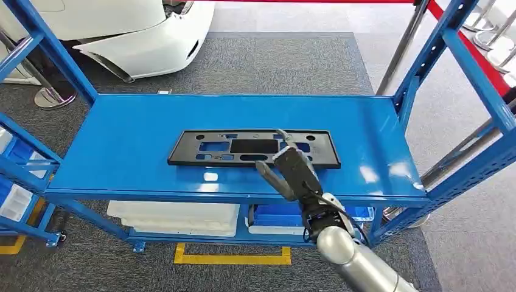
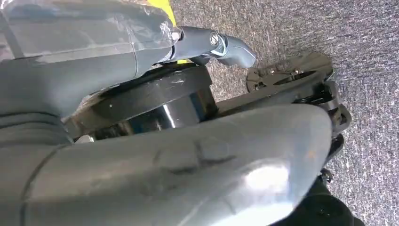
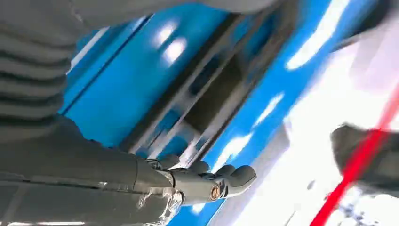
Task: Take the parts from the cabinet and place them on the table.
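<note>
A flat black plastic part (image 1: 243, 148) with several cutouts lies on the blue shelf (image 1: 134, 152) of the cabinet, near the middle. My right hand (image 1: 291, 170) reaches in from below and hovers over the part's near edge, right of its centre, fingers stretched out and holding nothing. The right wrist view is blurred: there the hand (image 3: 207, 181) hangs over the black part (image 3: 211, 94) and the blue shelf (image 3: 122, 89). My left hand (image 2: 226, 44) hangs low over grey carpet with nothing in it.
Blue uprights (image 1: 450, 55) frame the shelf on both sides. Below it sit white trays (image 1: 176, 216) and a blue bin (image 1: 274, 214). A white car body (image 1: 140, 36) stands behind on the left, a red barrier (image 1: 462, 42) on the right. Yellow floor tape (image 1: 231, 258) marks the carpet.
</note>
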Robot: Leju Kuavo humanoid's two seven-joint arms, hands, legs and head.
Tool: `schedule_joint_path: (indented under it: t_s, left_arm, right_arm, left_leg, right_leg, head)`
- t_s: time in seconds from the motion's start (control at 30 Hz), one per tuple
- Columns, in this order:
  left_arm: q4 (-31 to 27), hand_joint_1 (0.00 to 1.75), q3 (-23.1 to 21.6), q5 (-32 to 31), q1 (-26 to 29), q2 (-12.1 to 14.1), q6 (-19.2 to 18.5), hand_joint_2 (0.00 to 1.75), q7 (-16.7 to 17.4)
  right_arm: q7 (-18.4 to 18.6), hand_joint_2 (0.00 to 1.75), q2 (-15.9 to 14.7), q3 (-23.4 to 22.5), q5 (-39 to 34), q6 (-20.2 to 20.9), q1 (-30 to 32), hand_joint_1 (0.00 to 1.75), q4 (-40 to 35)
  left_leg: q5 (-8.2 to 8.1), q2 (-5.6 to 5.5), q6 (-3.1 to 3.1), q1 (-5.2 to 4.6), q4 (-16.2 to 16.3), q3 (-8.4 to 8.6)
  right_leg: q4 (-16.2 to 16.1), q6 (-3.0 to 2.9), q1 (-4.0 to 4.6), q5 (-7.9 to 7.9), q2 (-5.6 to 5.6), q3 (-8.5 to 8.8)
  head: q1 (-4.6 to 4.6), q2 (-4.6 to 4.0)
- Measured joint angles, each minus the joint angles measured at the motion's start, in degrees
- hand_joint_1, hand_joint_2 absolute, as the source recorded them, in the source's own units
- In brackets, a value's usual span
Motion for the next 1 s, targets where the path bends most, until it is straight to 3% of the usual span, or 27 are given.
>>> schedule_joint_path:
  t_s: [0.03, 0.07, 0.13, 0.47, 0.87, 1.0]
  left_arm:
    - [0.09, 0.00, 0.00, 0.02, 0.05, 0.02, -0.13, 0.00, 0.06]
    - [0.09, 0.00, 0.00, -0.02, -0.02, 0.02, -0.09, 0.00, 0.56]
    - [0.09, 0.00, 0.00, -0.20, -0.13, 0.00, 0.00, 0.00, 1.23]
    - [0.09, 0.00, 0.00, -1.38, -0.39, -0.20, 0.04, 0.00, 1.46]
    - [0.09, 0.00, 0.00, -1.66, -0.39, -0.22, 0.04, 0.00, 1.46]
    - [0.09, 0.00, 0.00, -2.38, -0.55, -0.26, 0.04, 0.00, 1.46]
  right_arm:
    - [14.59, 1.75, -4.67, -0.83, 13.54, 4.78, -2.20, 0.00, -0.33]
    - [17.96, 1.75, -6.27, -0.83, 17.52, 7.99, -2.68, 0.00, -0.28]
    - [21.37, 1.75, -8.31, -0.83, 23.97, 13.25, -3.51, 0.00, 0.24]
    - [22.83, 1.75, -11.65, 1.93, 38.59, 22.41, -9.69, 0.00, 5.27]
    - [22.46, 1.75, -12.21, 4.74, 39.96, 23.71, -11.85, 0.00, 8.44]
    - [19.72, 1.75, -12.08, 6.21, 43.83, 23.95, -14.20, 0.00, 11.22]
  left_leg:
    - [0.00, -0.01, 0.01, -0.02, 0.00, 0.00]
    - [0.00, -0.01, 0.01, -0.02, 0.00, -0.01]
    - [0.01, -0.01, 0.03, -0.02, 0.00, -0.03]
    - [0.02, -0.01, 0.04, 0.04, 0.00, -0.06]
    - [0.04, -0.08, 0.06, 0.02, 0.00, -0.12]
    - [0.04, -0.08, 0.07, 0.03, 0.00, -0.15]
  right_leg:
    - [0.00, 0.02, -0.02, 0.01, -0.01, 0.00]
    - [0.00, 0.05, -0.02, 0.03, -0.01, 0.00]
    - [0.00, 0.07, -0.02, 0.04, -0.01, 0.00]
    - [0.00, 0.09, 0.02, 0.05, -0.02, -0.06]
    - [0.00, 0.09, 0.02, 0.05, -0.04, -0.08]
    - [0.00, 0.10, 0.03, 0.06, -0.04, -0.08]
  head:
    - [0.00, 0.00]
    - [0.07, 0.00]
    - [0.04, 0.00]
    - [-0.11, 0.00]
    - [-0.02, 0.00]
    - [-0.02, 0.00]
